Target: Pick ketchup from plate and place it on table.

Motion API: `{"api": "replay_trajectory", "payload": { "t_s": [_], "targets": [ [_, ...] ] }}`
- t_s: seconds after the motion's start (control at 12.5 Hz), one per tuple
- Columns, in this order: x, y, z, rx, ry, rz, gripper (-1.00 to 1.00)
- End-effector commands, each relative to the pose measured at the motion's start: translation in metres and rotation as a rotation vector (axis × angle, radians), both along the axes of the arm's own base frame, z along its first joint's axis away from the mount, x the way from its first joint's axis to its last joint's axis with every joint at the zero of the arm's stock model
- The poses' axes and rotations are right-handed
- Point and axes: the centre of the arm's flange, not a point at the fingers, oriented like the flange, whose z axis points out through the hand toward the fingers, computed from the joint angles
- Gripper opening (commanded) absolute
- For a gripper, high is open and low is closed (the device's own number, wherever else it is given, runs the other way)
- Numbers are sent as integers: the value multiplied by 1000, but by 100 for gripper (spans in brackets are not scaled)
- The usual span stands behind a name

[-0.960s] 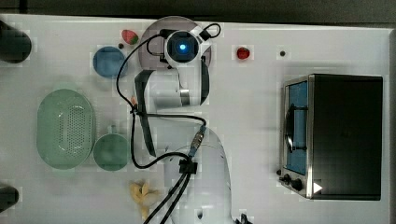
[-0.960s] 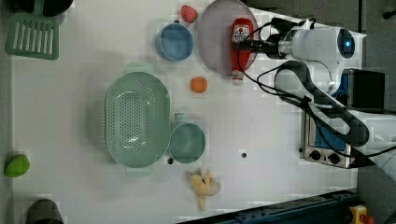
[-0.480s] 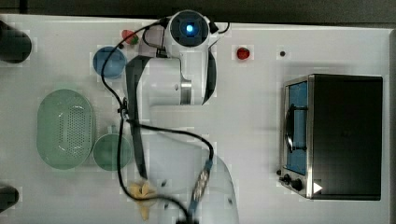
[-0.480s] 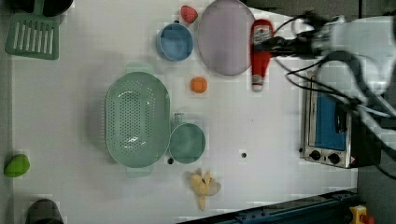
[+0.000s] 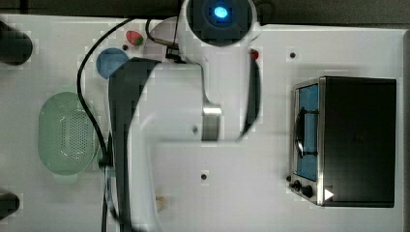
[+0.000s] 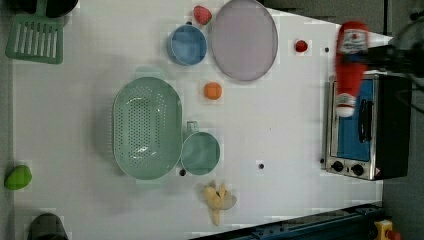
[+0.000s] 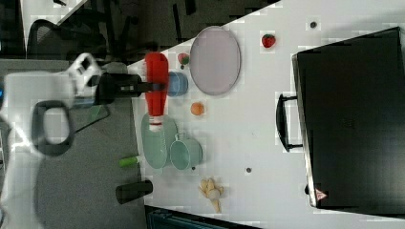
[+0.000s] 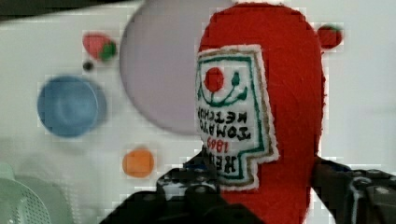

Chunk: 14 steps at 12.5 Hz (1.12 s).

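The gripper holds the ketchup clamped between its fingers, lifted clear of the plate and in the air (white cap end pointing away from the plate's side in the right view). In the left view the ketchup hangs in front of the oven, well apart from the plate. The plate lies bare on the table, with a blue bowl just beside it, a strawberry near its rim and an orange fruit close by. A green basket sits farther from the plate.

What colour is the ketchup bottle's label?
White with a green border, on the ketchup bottle; clearest in the wrist view.
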Motion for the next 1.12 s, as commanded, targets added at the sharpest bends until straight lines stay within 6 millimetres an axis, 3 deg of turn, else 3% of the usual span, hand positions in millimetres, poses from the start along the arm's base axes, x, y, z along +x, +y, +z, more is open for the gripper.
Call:
{"api": "replay_trajectory", "payload": {
  "t_s": [0.08,0.48,0.8,1.12],
  "targets": [
    [-35,-54,-35,3,106,-74,20],
    [-94,-53,-93,-3,117,-84,20],
    [-125,-46,-180,-12,133,-83,20],
    [-129,-43,-254,-18,167,-79,20]
  ]
}}
